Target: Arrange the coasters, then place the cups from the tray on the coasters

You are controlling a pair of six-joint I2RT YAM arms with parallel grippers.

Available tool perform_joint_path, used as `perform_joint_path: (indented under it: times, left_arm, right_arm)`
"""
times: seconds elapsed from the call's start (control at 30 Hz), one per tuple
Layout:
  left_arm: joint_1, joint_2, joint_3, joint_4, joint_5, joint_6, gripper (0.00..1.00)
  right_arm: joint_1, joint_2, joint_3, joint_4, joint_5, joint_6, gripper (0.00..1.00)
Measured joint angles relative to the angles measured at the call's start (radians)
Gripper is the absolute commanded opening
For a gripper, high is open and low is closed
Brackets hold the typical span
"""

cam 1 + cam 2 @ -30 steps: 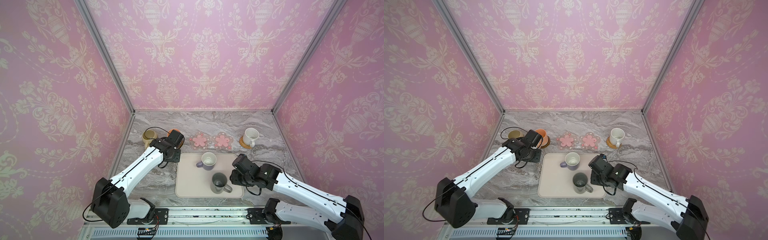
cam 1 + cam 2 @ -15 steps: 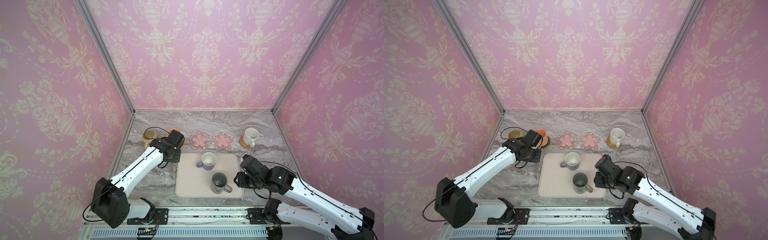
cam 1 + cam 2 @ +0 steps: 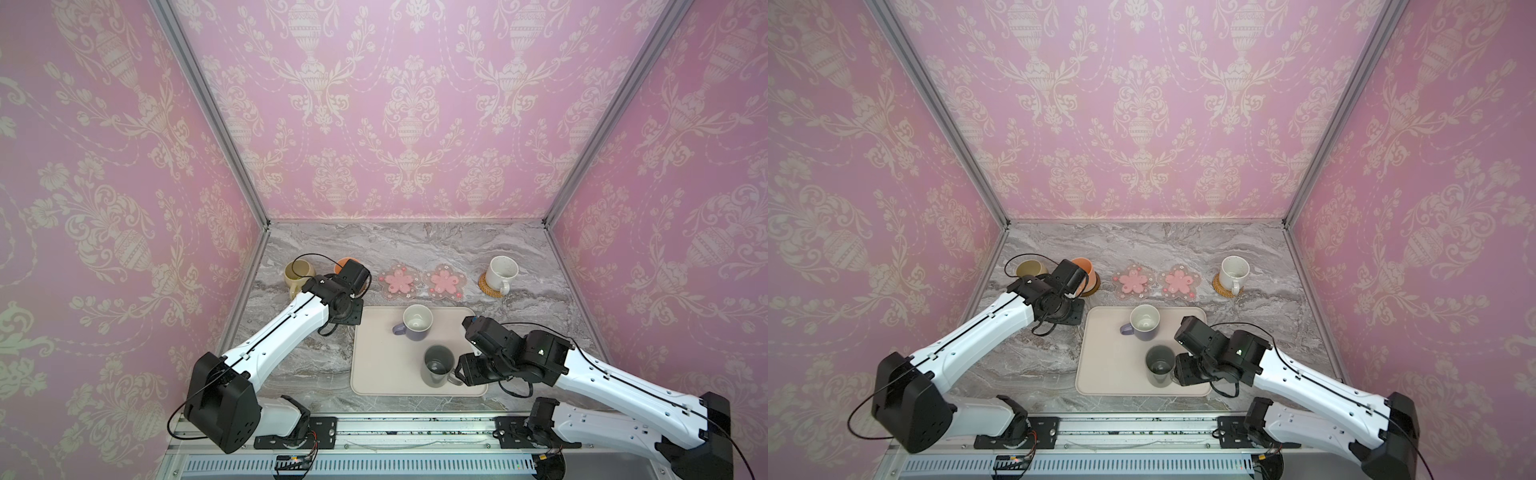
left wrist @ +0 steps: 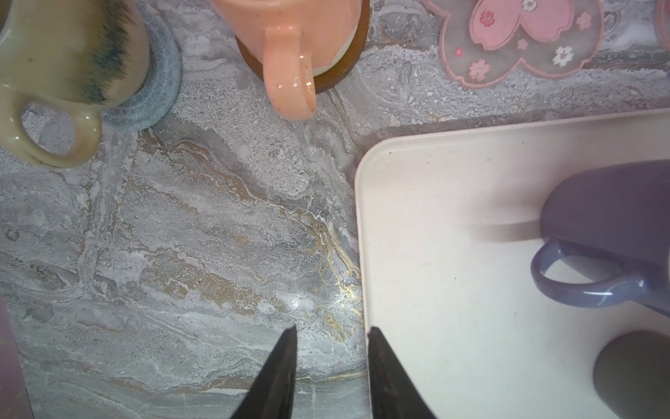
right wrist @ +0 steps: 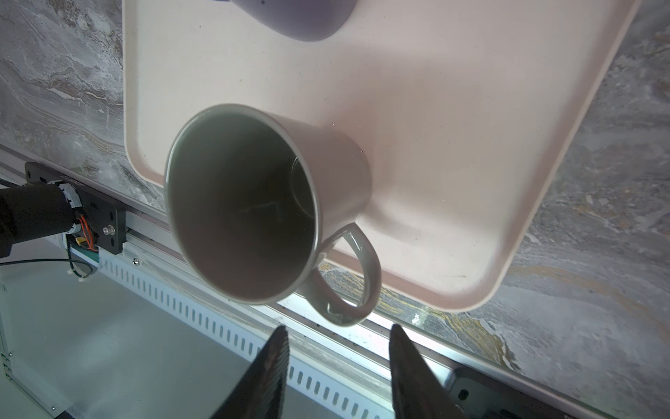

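The marble tabletop [image 3: 415, 249] carries the cream tray [image 3: 376, 361] at its near middle. My right gripper [image 5: 339, 332] hangs at the tray's near right side, its jaws partly apart with nothing between them. My left gripper [image 4: 332, 332] hovers over bare marble just off the tray's far left corner, also partly apart and empty.

Two mugs stand on the tray: the tall dark grey mug [image 3: 438, 365] at the near right and the lavender mug [image 3: 415, 322] beyond it. The olive mug [image 3: 297, 274], the peach mug [image 3: 1081, 270] and the white speckled mug [image 3: 500, 272] already sit on the blue-grey woven coaster [image 4: 156, 94], the dark brown disc [image 4: 337, 72] and the rattan coaster [image 3: 486, 286]. The two pink flower coasters [image 3: 400, 282] [image 3: 444, 283] lie bare along the far middle.

I judge the step to be taking the grey mug with my right gripper. Its handle [image 5: 350, 275] points at my fingertips, roughly in line with the gap. I should ease forward until the handle sits well between the pads, then close squarely. The mug is tall, so a nudge before closing could tip it. Once it is gripped I lift it straight up, clear of the tray rim and the lavender mug. Then I carry it to the right-hand flower coaster and lower it centred.
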Motion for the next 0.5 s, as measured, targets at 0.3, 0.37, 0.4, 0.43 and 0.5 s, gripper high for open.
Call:
perform_joint_path:
  times: [0.3,0.37,0.4,0.43,0.5]
  left_arm:
    - [-0.01,0.02,0.01,-0.003,-0.001,0.0,0.36]
    - [-0.01,0.02,0.01,-0.008,-0.001,0.0,0.36]
    - [-0.01,0.02,0.01,-0.008,-0.001,0.0,0.36]
    - [-0.01,0.02,0.01,-0.009,-0.001,0.0,0.36]
    - [-0.01,0.02,0.01,-0.009,-0.001,0.0,0.36]
  right_arm:
    - [0.063,0.142,0.061,-0.029,0.048,-0.063,0.49]
    - [0.074,0.164,0.071,-0.037,0.06,-0.078,0.5]
    - [0.077,0.172,0.074,-0.039,0.065,-0.084,0.5]
    - [0.082,0.181,0.077,-0.043,0.07,-0.088,0.5]
    - [0.086,0.194,0.079,-0.046,0.076,-0.096,0.5]
